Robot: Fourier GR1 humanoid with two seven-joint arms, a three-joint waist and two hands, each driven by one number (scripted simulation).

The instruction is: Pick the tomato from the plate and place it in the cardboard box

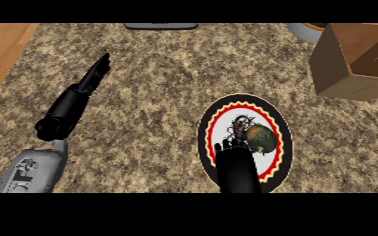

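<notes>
A round tomato (262,137), mottled orange and green, lies on a black plate (224,111) with a red and yellow ring. My right hand (238,162) comes up from the bottom edge over the plate. Its fingers reach the tomato's left side and touch it, only slightly curled and not closed round it. The brown cardboard box (347,62) stands open at the far right, beyond the plate. My left hand (81,97) rests on the counter at the left, fingers straight and pointing away, far from the plate.
A grey object (161,26) sits at the counter's far edge in the middle. A pale round dish (304,30) shows partly behind the box. A wooden strip (15,40) borders the speckled counter on the left.
</notes>
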